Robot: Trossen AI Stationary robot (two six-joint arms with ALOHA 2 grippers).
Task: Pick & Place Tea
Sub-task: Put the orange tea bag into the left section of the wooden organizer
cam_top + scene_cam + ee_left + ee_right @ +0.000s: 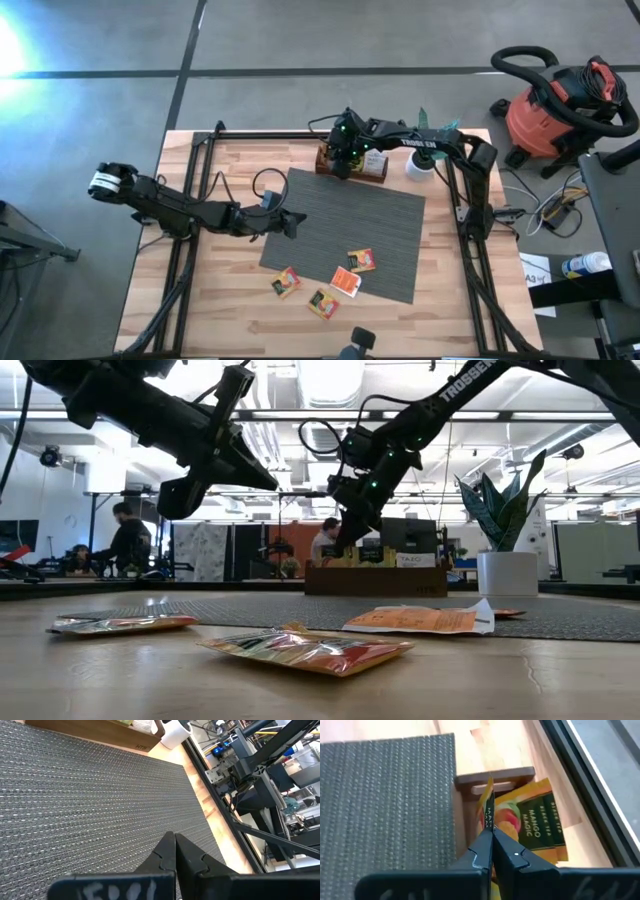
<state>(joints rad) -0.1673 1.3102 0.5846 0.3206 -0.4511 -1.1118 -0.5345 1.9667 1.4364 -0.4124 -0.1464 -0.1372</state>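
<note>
Nearest the front edge, four tea sachets [322, 303] lay loose, two on the bare wood and two on the grey mat's [340, 225] front part. Farther back the left gripper [293, 224] hung over the mat's left side, jaws pressed together on nothing. At the far edge the right gripper [492, 837] had its jaws clamped on a yellow sachet [486, 807], held upright over the wooden tray [492, 775]

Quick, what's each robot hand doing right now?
Left gripper: shut, empty, over the mat.
Right gripper: shut on a tea sachet above the tray.
</note>
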